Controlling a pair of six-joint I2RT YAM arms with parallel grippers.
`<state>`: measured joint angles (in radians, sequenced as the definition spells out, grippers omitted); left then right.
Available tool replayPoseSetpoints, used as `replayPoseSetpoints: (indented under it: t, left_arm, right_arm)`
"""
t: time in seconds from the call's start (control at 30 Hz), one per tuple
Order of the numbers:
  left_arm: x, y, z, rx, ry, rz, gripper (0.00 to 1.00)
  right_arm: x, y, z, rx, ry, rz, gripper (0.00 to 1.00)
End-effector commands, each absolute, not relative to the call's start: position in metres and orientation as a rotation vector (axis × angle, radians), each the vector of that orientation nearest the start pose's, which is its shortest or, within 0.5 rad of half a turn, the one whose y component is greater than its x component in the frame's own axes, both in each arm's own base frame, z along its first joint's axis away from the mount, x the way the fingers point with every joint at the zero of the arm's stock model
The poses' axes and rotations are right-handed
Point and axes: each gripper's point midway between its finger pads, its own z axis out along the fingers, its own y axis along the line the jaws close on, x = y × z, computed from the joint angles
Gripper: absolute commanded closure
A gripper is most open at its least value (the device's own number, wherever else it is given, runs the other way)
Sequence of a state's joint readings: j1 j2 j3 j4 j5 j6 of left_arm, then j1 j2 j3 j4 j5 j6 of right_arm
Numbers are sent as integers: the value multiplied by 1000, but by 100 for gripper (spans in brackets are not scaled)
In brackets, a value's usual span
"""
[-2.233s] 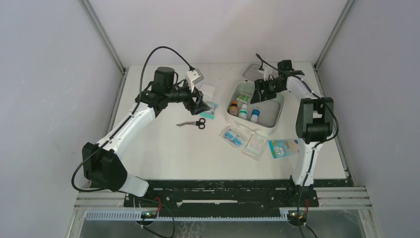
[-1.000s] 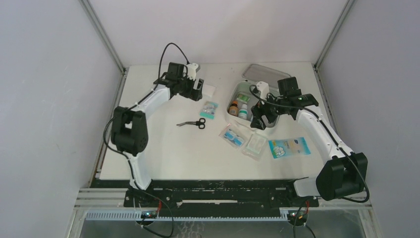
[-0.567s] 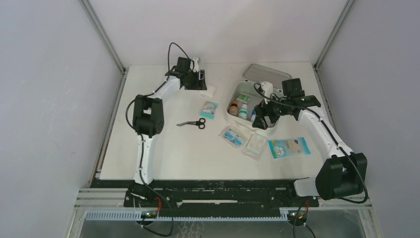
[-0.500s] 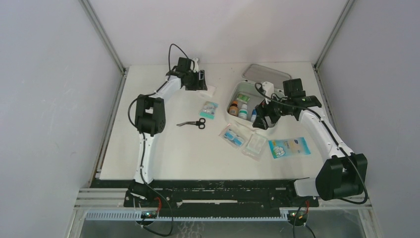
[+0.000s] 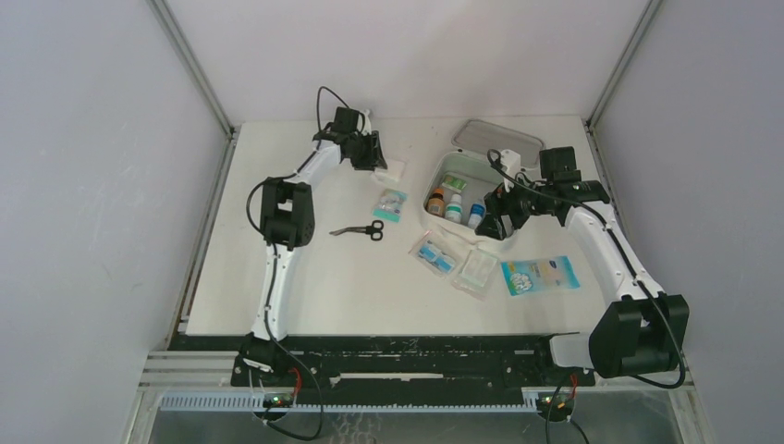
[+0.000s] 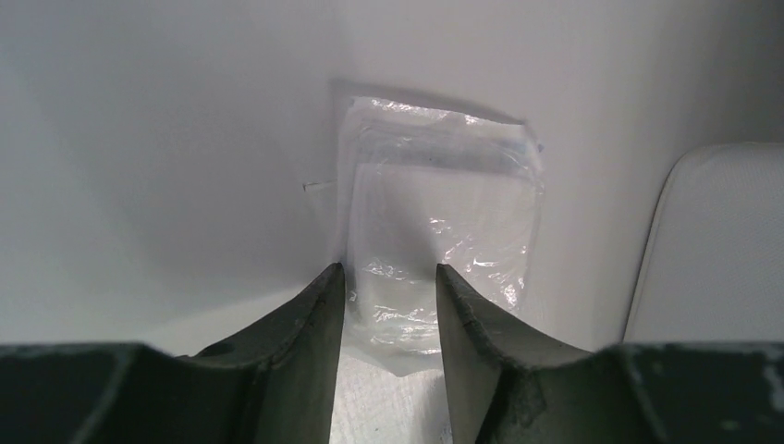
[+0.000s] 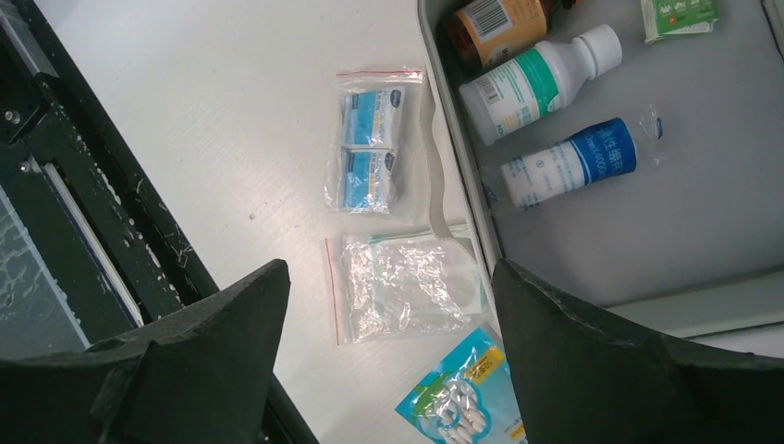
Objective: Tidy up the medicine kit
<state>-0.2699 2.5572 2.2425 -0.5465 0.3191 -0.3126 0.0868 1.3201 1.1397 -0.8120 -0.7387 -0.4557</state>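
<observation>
Lid [image 5: 499,139] thrown back, the medicine kit [image 5: 471,159] sits open right of centre in the upper half of the top view, with two bottles [image 7: 536,83] and a plastic-wrapped roll inside it. The right gripper [image 5: 507,215] hangs over its lower rim, jaws spread wide and gripping nothing, with sachet packets [image 7: 370,148] on the table [image 5: 305,277] just below the rim. Left of the kit, the left gripper [image 6: 388,273] is down at a clear packet [image 6: 444,213], jaws narrowly apart astride its near end; whether they pinch it I cannot tell.
</observation>
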Motion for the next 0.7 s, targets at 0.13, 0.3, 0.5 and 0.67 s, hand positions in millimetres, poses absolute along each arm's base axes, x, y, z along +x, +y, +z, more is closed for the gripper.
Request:
replayPoseSetpoints:
  t: [0.13, 0.3, 0.5, 0.67]
  left_arm:
    - [574, -234, 45, 78, 2485, -690, 61]
    - [571, -233, 45, 89, 2489, -684, 71]
    - [569, -238, 64, 157, 2447, -727, 88]
    - [568, -241, 88, 207, 2397, -770, 100]
  right_arm:
    - [279, 132, 199, -889, 2124, 791, 20]
    - [278, 133, 200, -893, 2120, 795, 21]
    - [278, 130, 202, -880, 2118, 790, 21]
    - [279, 129, 204, -873, 2110, 787, 22]
